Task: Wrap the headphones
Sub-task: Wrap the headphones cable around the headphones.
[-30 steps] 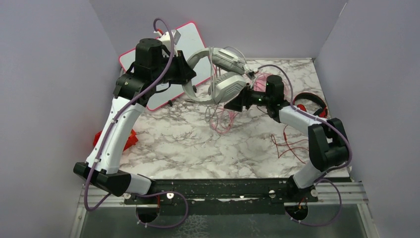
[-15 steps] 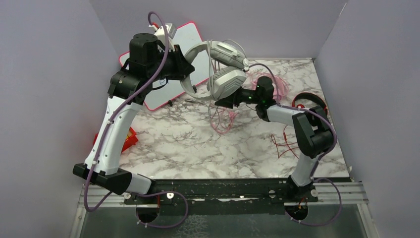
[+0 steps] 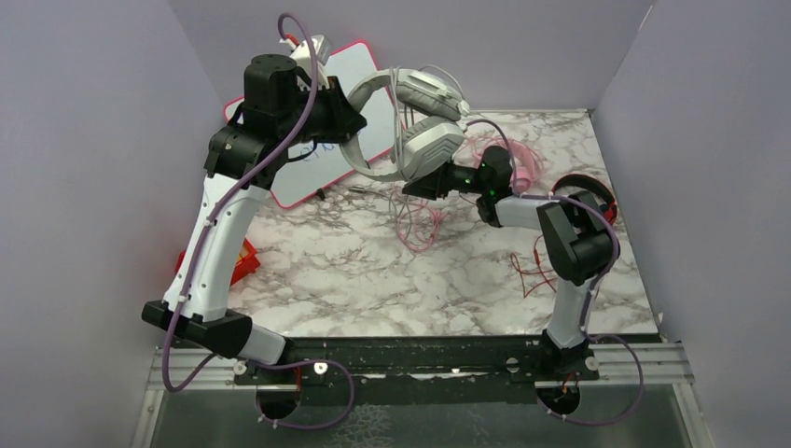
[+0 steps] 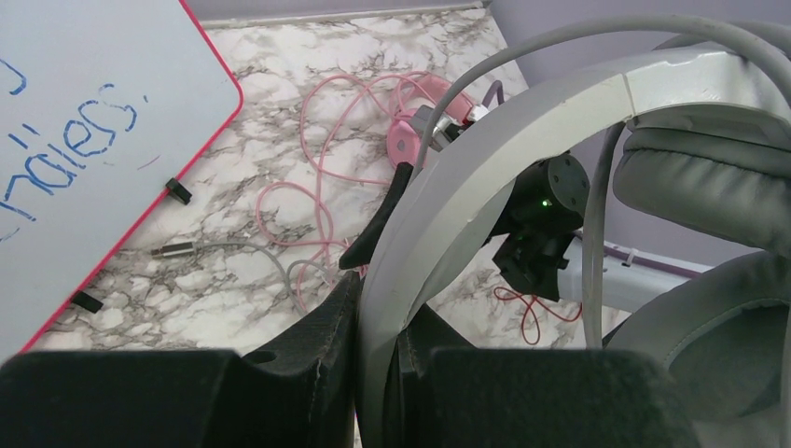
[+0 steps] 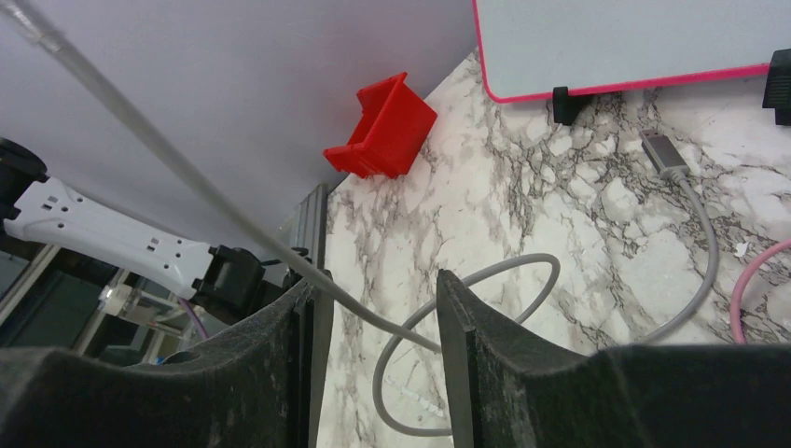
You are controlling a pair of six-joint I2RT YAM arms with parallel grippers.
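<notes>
Grips the grey headphones (image 3: 424,140) by the headband (image 4: 522,159) with the left gripper (image 3: 347,119), fingers closed tight on the band, and holds them clear of the table (image 3: 373,271) at the back, in front of the whiteboard (image 3: 312,173). Has raised them a little higher and further back than a second ago, cups hanging to the right. Has meanwhile swung the right gripper (image 3: 417,187) leftward, elbow folded in, to sit just under the lower cup. Keeps the right fingers (image 5: 457,373) apart, with the thin grey cable (image 5: 187,177) running taut through the gap rather than pinched, and with a slack loop and the plug (image 5: 664,151) lying on the marble below.

Reads as the opening of another winding pass: lifts slack off the table and lines the cable up for leading round the headphones. Shows some turns wound already. Leaves the pink headphones (image 3: 524,170) and the red-and-black headphones (image 3: 586,191) lying at the right rear of the table, cables loose and spread. Risks a snag, with pink cable strewn close to the grey one.
</notes>
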